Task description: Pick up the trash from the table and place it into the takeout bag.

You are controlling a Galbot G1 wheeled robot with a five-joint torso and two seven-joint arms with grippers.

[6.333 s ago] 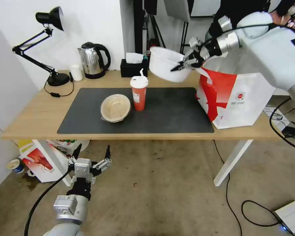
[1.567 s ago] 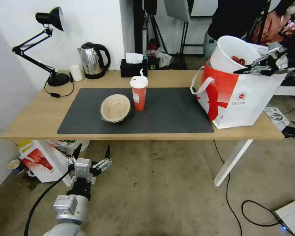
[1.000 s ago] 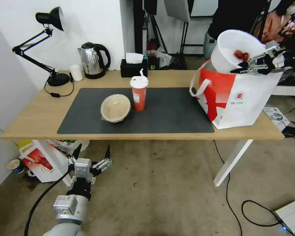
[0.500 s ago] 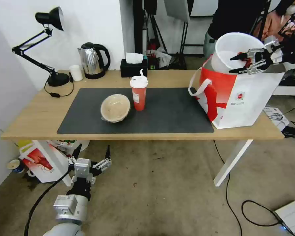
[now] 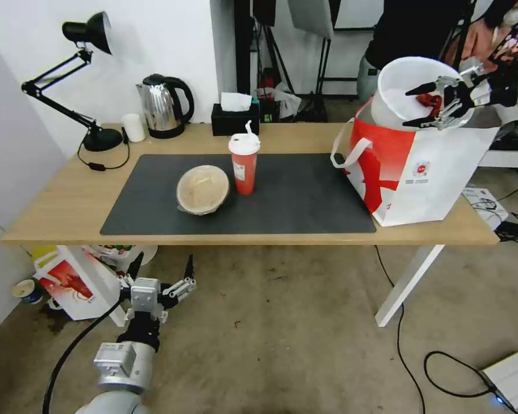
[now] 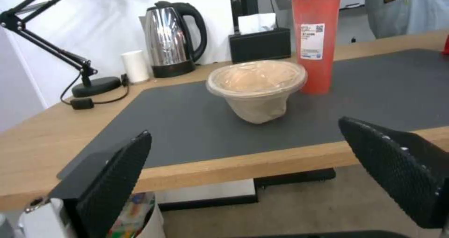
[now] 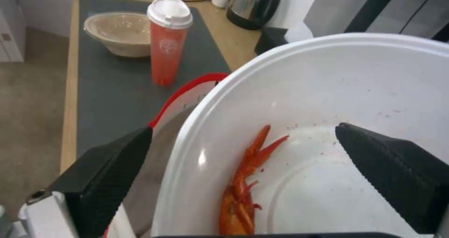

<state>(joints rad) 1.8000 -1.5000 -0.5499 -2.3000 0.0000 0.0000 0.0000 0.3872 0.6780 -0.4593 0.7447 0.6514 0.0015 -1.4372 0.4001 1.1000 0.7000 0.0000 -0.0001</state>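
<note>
The large white bowl (image 5: pixel 398 86) with a red crayfish scrap (image 7: pixel 243 192) rests tilted in the mouth of the takeout bag (image 5: pixel 429 169), at the right end of the table (image 5: pixel 57 198). My right gripper (image 5: pixel 418 106) hovers open just over the bowl's rim, with nothing held between its fingers. The red cup (image 5: pixel 244 164) with lid and straw stands on the dark mat, and the tan bowl (image 5: pixel 202 188) sits just left of it. Both also show in the left wrist view, the tan bowl (image 6: pixel 256 87) in front of the red cup (image 6: pixel 317 38). My left gripper (image 5: pixel 163 264) waits open below the table's front edge.
A desk lamp (image 5: pixel 92 80), a kettle (image 5: pixel 164 106), a small white cup (image 5: pixel 134 127) and a black tissue box (image 5: pixel 234 118) line the table's back edge. A smaller red-and-white bag (image 5: pixel 69 282) lies on the floor under the table's left end. Cables trail at the right.
My right gripper carried the white bowl to the takeout bag, lowered it into the bag's mouth and opened, letting it go. The left arm has not moved.
</note>
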